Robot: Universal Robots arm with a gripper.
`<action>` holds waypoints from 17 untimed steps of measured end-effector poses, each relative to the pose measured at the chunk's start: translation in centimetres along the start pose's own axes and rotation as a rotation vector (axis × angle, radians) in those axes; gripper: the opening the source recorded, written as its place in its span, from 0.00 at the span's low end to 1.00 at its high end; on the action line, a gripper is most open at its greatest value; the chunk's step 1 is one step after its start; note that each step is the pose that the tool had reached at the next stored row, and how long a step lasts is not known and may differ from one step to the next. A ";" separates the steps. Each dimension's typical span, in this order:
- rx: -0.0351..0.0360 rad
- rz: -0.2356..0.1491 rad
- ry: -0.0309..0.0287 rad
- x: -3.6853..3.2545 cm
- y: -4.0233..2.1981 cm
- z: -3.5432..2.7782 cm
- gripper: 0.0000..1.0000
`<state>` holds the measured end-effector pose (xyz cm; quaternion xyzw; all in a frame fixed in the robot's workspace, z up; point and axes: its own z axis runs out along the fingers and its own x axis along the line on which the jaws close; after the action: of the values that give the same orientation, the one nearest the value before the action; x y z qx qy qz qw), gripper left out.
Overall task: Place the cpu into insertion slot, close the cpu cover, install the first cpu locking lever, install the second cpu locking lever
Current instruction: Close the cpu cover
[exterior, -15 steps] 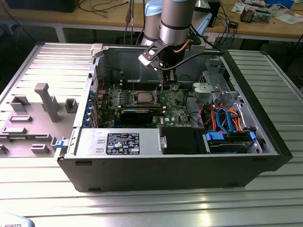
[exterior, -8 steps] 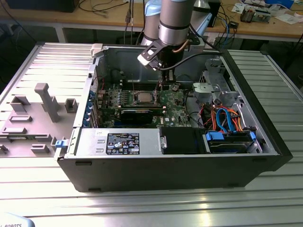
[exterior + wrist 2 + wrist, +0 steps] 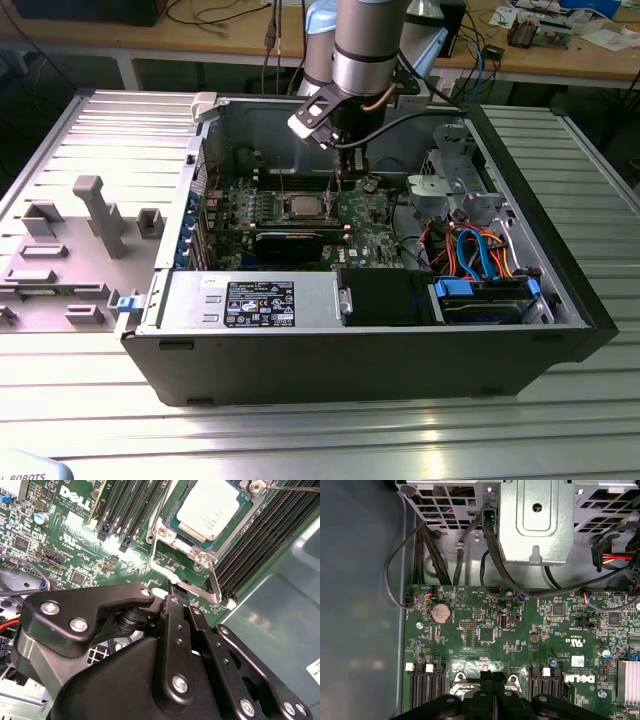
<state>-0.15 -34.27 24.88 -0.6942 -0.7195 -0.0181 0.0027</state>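
1. the open computer case lies on its side on the bench, so the insertion slot faces upward where the arm can reach it from above.
2. the cpu sits flat inside the insertion slot with its silver top up. the placing step looks done.
3. just to the exterior view's right of the insertion slot, the cpu cover seems tilted up off the chip, with green board showing through its window. i judge it not yet shut down.
4. the pincer hangs on that same side of the insertion slot, jaws drawn together with nothing seen between them. its tip is at the cover's free edge, likely to push rather than grip. i cannot tell if they touch.
5. farther to the exterior view's right of the insertion slot, the drive cage stands well apart, leaving the arm room.
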 end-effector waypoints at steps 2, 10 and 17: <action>0.0000 0.000 0.0000 0.00 -0.04 0.00 0.11; 0.0000 0.000 0.0000 0.01 -0.27 0.00 0.11; 0.0000 0.000 0.0000 0.01 -0.42 -0.01 0.11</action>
<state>-0.57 -34.27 24.88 -0.6943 -0.7195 -0.0181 0.0027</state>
